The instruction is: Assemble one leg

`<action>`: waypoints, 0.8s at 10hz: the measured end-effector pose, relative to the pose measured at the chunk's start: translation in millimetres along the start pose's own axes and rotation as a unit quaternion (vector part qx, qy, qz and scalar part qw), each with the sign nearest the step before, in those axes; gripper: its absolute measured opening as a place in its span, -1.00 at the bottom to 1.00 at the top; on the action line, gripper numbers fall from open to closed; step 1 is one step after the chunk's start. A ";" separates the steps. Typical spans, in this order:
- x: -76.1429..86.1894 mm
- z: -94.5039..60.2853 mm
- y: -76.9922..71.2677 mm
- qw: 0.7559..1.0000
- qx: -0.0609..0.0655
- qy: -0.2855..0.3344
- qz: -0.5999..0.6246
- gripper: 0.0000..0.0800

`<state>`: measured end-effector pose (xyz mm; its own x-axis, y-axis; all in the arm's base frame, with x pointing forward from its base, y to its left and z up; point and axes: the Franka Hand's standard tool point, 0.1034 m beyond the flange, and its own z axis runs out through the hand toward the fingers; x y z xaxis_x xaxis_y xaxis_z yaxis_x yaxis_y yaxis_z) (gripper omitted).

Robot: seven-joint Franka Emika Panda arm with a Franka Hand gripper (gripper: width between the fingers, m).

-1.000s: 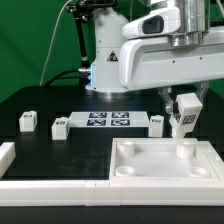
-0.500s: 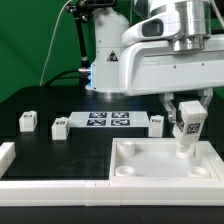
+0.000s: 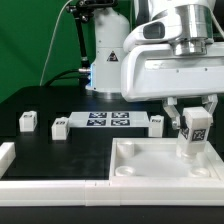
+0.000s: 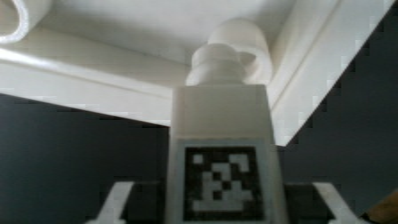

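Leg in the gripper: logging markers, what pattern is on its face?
Black-and-white square marker tag on the small white oblong plastic leg; clearest in wrist view.

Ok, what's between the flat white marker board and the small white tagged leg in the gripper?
One loose small white tagged block, right beside the marker board and short of the held leg; the exterior view shows it.

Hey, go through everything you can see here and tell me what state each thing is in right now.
held leg: roughly upright, lower end at a corner socket of the white panel; seated or not, cannot tell.
jaws: shut on the held leg.
white panel: lying flat, sockets facing up.
loose legs: three, resting on the table, not gripped.
marker board: flat on the table.
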<state>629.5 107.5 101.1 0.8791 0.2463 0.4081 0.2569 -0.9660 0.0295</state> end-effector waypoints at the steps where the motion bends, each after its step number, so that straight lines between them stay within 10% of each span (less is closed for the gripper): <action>1: 1.0 0.5 -1.5 1.000 0.000 0.004 -0.001 -0.27; 8: -1.6 12.9 -8.7 1.000 -0.003 0.018 -0.007 -0.27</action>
<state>631.1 116.5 88.4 0.8601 0.2578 0.4402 0.2675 -0.9627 0.0411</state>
